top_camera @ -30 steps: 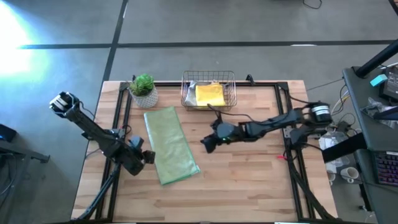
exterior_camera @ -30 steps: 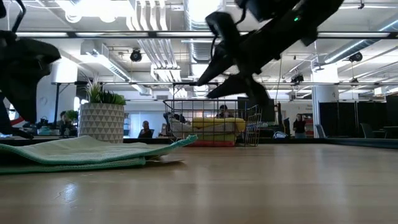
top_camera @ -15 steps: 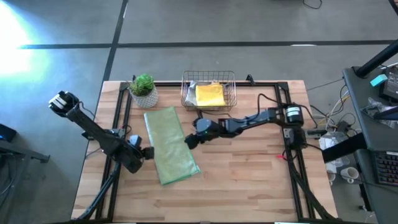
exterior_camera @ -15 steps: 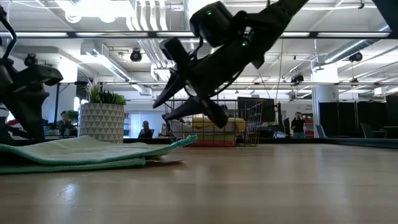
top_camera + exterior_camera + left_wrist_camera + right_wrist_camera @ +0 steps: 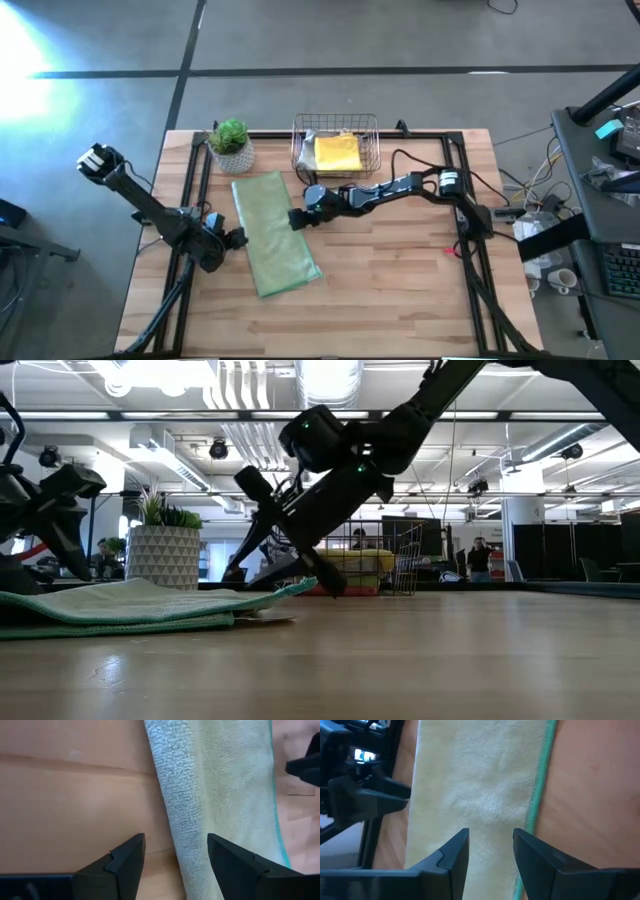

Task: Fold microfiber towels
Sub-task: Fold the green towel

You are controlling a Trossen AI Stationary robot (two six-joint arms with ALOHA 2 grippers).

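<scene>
A pale sage green towel (image 5: 273, 232), folded into a long strip, lies flat on the table; it also shows in the low view (image 5: 130, 605). My left gripper (image 5: 175, 855) is open at the strip's left long edge (image 5: 172, 815), about halfway along, with that edge between its fingers. My right gripper (image 5: 490, 850) is open low over the strip's right long edge (image 5: 540, 785), its fingers pointing toward the table's left. It also shows in the high view (image 5: 295, 218). I cannot tell whether either touches the cloth. A yellow towel (image 5: 337, 152) and a grey one (image 5: 308, 140) lie in the wire basket (image 5: 372, 135).
A potted plant (image 5: 231, 145) in a white pot stands at the far left, just beyond the towel's far end. The copper wire basket stands at the far edge, mid-table. Bare wood (image 5: 400, 270) stretches from the towel toward the table's right and near edges.
My right gripper has travelled from mid-table toward the table's left edge and come down, open, to the sage towel's right edge. My left gripper has shifted slightly toward the far edge beside the towel. The towel has not moved.
</scene>
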